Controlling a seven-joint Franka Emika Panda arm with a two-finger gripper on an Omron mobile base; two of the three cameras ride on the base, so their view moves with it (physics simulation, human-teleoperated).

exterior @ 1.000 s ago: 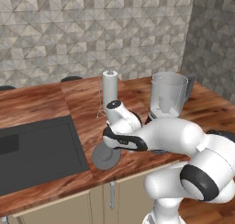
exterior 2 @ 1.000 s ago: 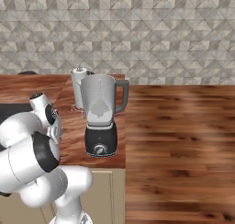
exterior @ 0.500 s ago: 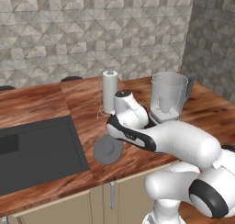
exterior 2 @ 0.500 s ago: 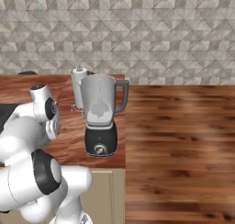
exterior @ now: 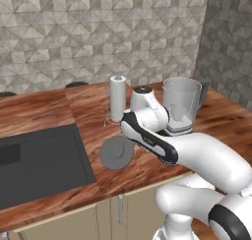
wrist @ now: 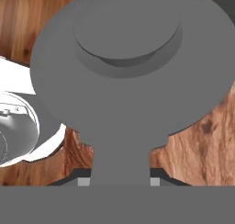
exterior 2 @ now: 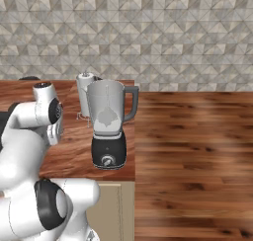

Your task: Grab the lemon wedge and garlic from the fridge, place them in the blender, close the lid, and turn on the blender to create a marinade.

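Note:
My gripper [wrist: 119, 179] is shut on the short side tab of the lid [wrist: 128, 71], a flat round dark-grey disc with a raised centre. In the left base view the lid [exterior: 116, 153] hangs just over the wooden counter, left of the blender [exterior: 181, 108], and my forearm hides the hand. The blender [exterior 2: 108, 126] stands near the counter's right end, with a black base, a silver knob and a clear jar open at the top. The lemon wedge, the garlic and the fridge are out of view.
A white paper-towel roll [exterior: 117, 99] on a wire stand rises just behind the lid and left of the blender; from the right it [exterior 2: 84, 92] stands behind the jar. A dark recessed panel [exterior: 34, 160] lies in the counter to the left. The counter [exterior 2: 129, 173] ends right of the blender.
My hand has risen and swung a little toward the blender, carrying the lid up off the counter with it. The blender and towel roll have not moved.

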